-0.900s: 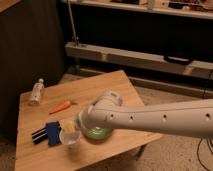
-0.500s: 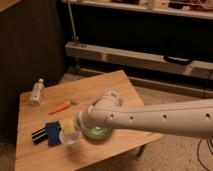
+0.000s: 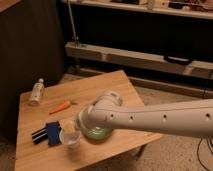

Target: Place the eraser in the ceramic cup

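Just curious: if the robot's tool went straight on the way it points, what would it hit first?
Probably the ceramic cup, right beside the tool; the eraser lies beyond. Depth is unclear.

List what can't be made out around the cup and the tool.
Camera view:
- Tool, just above the ceramic cup: its tip merges with the arm; contact with the cup unclear.
- Green bowl: largely hidden behind the arm.
- Eraser: whether it touches the cup.
- Arm: cut off by the right edge.

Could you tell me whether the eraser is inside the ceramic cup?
Out: eraser lies on table beside ceramic cup; gripper is at the cup.
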`<state>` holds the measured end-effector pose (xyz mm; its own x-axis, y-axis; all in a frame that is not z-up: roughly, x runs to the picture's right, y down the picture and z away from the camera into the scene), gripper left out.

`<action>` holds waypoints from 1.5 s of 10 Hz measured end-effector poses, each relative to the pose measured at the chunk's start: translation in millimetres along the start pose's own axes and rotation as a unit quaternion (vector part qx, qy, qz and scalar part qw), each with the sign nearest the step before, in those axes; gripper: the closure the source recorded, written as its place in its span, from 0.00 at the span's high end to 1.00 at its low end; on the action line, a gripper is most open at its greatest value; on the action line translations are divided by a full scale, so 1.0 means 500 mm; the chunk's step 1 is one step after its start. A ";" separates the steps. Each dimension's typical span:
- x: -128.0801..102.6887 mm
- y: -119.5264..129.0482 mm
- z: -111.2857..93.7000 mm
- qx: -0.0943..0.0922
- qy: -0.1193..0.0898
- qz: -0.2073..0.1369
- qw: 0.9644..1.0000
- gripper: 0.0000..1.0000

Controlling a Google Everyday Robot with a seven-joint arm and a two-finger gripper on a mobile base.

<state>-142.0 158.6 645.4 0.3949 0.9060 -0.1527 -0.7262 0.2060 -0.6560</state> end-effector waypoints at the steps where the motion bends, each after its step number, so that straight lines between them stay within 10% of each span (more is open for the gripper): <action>1: 0.000 0.000 0.000 0.000 0.000 0.000 1.000 0.66; 12: -0.002 -0.001 -0.001 0.001 0.001 0.000 1.000 0.66; 15: -0.064 0.002 0.010 -0.015 0.037 -0.098 0.994 0.66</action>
<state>-158.0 131.5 653.3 0.5681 0.8196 -0.0736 -0.6144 0.3630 -0.7006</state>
